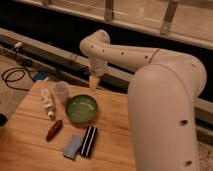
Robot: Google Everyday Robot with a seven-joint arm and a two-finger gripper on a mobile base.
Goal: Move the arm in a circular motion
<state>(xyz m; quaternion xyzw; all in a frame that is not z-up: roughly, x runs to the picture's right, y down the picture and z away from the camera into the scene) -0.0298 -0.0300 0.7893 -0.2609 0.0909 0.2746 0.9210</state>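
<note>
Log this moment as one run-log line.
arm: bent over table | gripper: pointing down above far edge, beside clear cup, behind green bowl | contact: none

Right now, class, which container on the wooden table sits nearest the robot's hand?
The green bowl; the clear plastic cup stands farther to the left.

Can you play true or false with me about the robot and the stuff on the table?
1. The gripper hangs above the table's back edge, near the cup. True.
2. The bowl is red. False: it is green.
3. The arm is white. True.
4. The gripper is holding the cup. False: the cup stands alone on the table.
5. A tube lies left of the bowl. True.
</note>
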